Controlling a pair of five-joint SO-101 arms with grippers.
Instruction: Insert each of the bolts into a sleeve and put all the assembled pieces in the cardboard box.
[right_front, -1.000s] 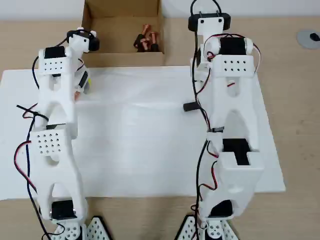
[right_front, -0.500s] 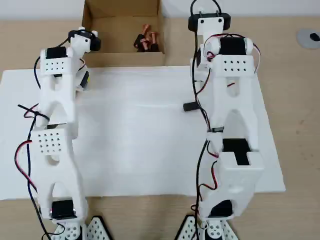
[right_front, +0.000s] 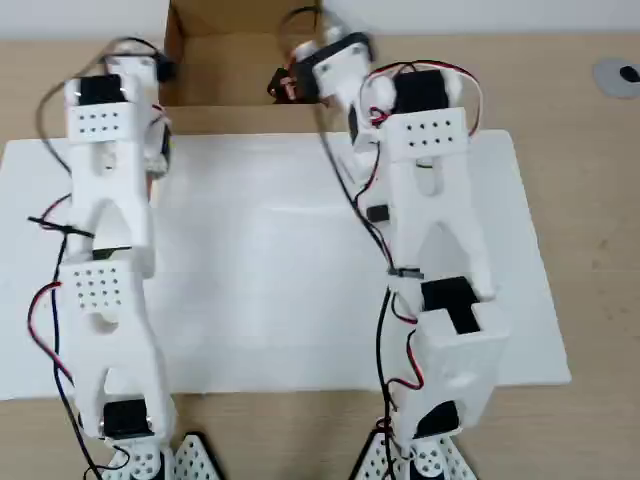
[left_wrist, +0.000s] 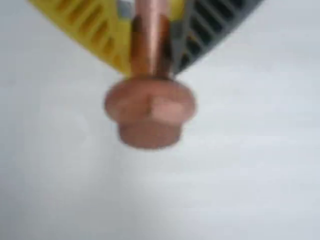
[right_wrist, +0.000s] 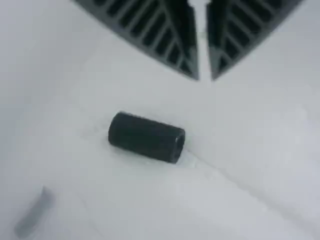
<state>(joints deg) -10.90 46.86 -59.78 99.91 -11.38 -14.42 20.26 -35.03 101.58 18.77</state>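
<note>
Held the bolt (left_wrist: 150, 112) clenched by its shank in the left pincer (left_wrist: 150, 67), head out past the tips, at the worktop's (right_front: 580, 100) far left by the box (right_front: 250, 120). Found the sleeve (right_wrist: 146, 137) on its side on the white sheet (right_front: 250, 290), long axis left-right, just off the right pincer (right_wrist: 202, 70), closed to a slit and empty. Could not make out the sleeve's bore.

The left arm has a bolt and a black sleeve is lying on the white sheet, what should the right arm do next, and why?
Probably open the right gripper and lower it around the sleeve. It is nearly closed on nothing, apart from the sleeve, which lies loose on the sheet, while the left gripper already holds the bolt, head outward.
</note>
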